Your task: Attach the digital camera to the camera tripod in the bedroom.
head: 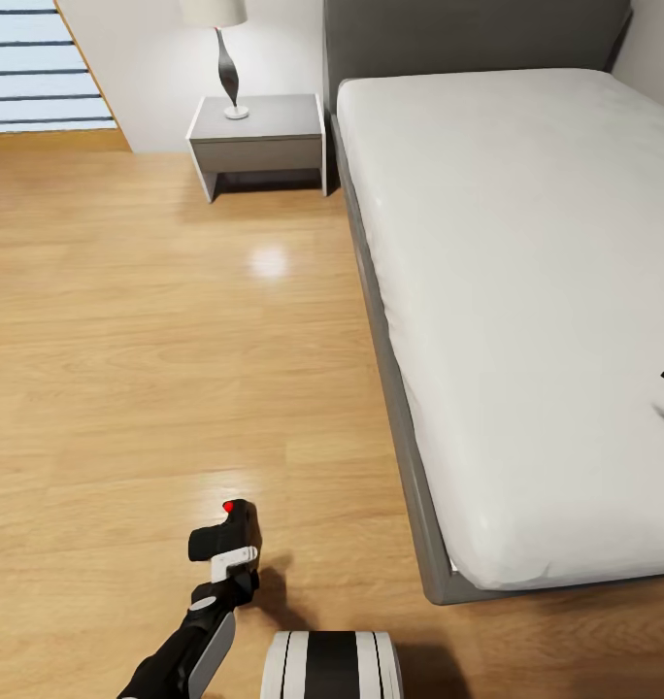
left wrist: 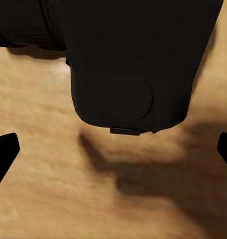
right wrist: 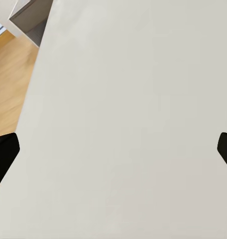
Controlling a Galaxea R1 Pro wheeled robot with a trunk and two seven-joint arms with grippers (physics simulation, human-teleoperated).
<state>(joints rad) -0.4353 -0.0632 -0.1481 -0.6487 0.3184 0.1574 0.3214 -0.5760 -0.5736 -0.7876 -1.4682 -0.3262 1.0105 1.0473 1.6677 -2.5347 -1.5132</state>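
A: Nearest us, left gripper point(head: 225, 544) is low over the wood floor point(head: 128, 369), carrying the digital camera point(left wrist: 128, 64). The wrist shot shows the black body between wide-set fingertips point(left wrist: 5, 149), so we can't tell how firmly the jaws pinch it.

B: Right gripper point(right wrist: 113, 149)?

A: Jaws spread wide, nothing held, hanging over the white mattress point(head: 526, 291).

B: Risks?

A: Camera slipping on the drive if the hold is shallow. Also the right arm is out over the bed; turning the base could drag it across the mattress or bump the grey frame point(head: 395, 408).

B: Tripod?

A: Not spotted from here. Further off we have a nightstand point(head: 259, 141) with a lamp point(head: 225, 58) at far left of the bed, and a window point(head: 36, 68) at the far left corner. Floor between looks open.
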